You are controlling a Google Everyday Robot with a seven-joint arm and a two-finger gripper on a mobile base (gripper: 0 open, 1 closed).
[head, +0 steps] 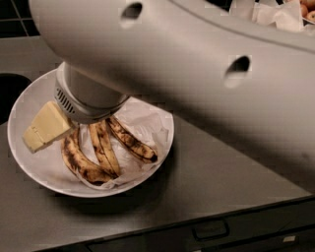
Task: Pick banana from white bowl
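The wide white bowl (34, 170) lined with crumpled white paper (147, 123) sits on the grey counter at the left. A bunch of three brown-spotted bananas (101, 147) lies in it, stems pointing up under my wrist. My gripper (47, 127) hangs below the grey cylindrical wrist (83, 98). Its pale yellow end is high over the bowl's left half, just left of the bananas. The big grey arm hides the back of the bowl and the banana stems.
A smaller bowl with paper and red bits (290, 12) stands at the top right, partly behind the arm. A dark opening (10, 91) lies left of the bowl. The grey counter (221, 182) ends at a front edge above a drawer handle (210, 230).
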